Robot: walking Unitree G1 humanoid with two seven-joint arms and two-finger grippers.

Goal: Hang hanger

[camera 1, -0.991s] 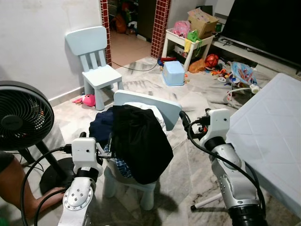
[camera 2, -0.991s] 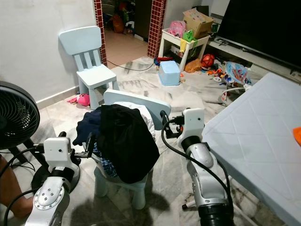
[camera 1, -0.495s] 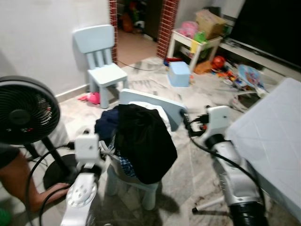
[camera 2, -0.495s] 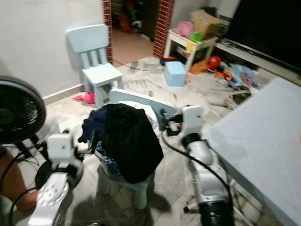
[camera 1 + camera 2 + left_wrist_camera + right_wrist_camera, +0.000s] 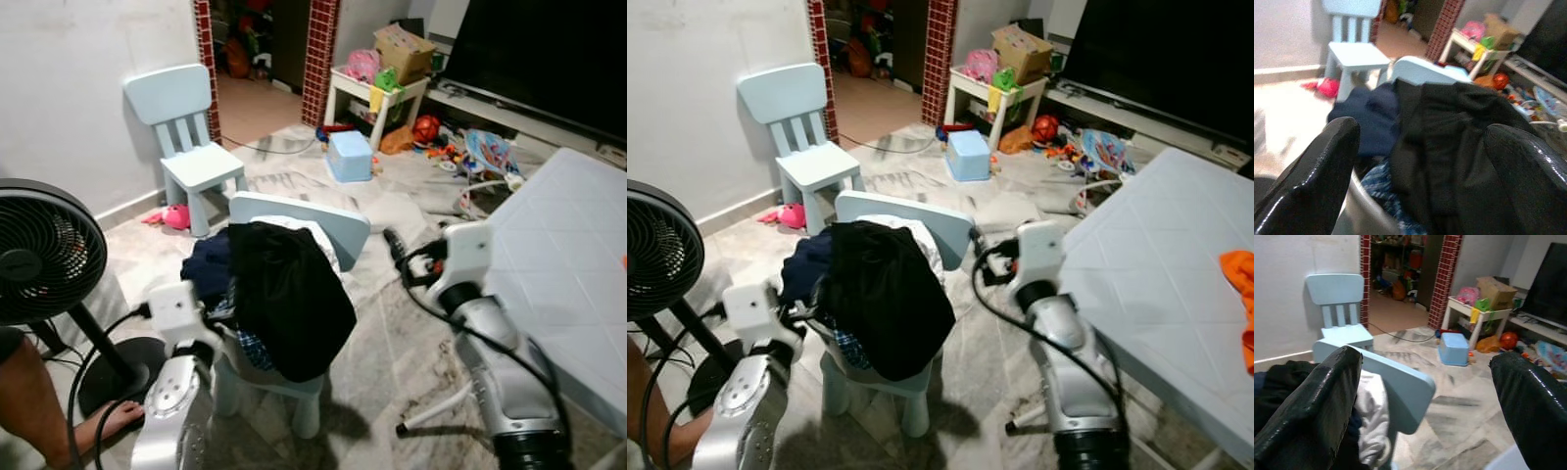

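Clothes (image 5: 279,289) heaped on the near chair (image 5: 304,227) still sit about where they did a second ago; reaching comes next. No hanger I can pick out yet. Left gripper (image 5: 1415,171) and right gripper (image 5: 1425,396) both gape wide, empty. I count two chairs, one fan (image 5: 44,255), one table (image 5: 1156,255).

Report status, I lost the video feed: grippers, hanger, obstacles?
Left gripper and right gripper both open, empty, flanking the clothes pile. No hanger made out. Light-blue chair bears the pile; fan at left.
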